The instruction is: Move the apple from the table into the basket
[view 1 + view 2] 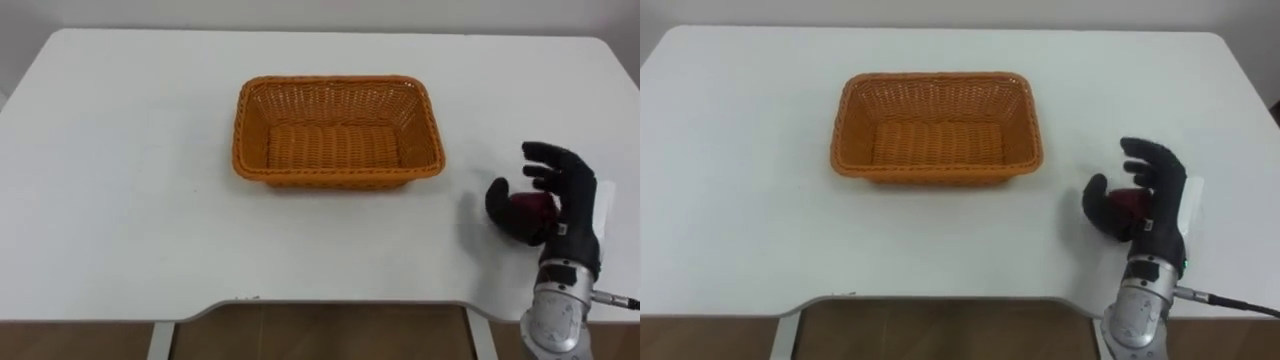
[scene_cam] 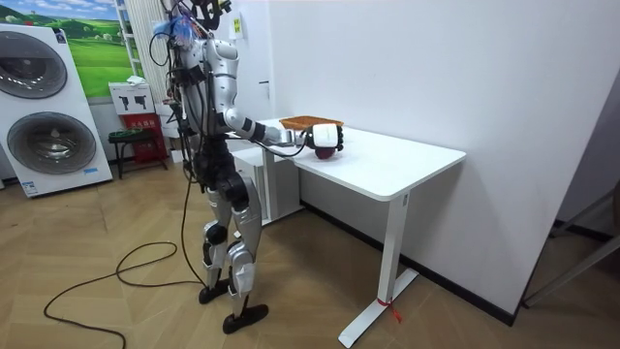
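Note:
A dark red apple (image 1: pixel 529 207) (image 1: pixel 1128 203) (image 2: pixel 325 151) is between the open black fingers and thumb of my right hand, not yet gripped, at the right of the white table, a little above the top. An empty orange wicker basket (image 1: pixel 338 131) (image 1: pixel 936 125) (image 2: pixel 305 122) stands at the table's middle, to the left of and beyond the hand. I stand at the table's near edge with the right arm held out over it.
The white table (image 1: pixel 120 200) (image 2: pixel 407 165) stretches wide to the left of the basket. In the room view a washing machine (image 2: pixel 48 107) and a small stool (image 2: pixel 131 141) stand behind me, and a wall runs along the table's far side.

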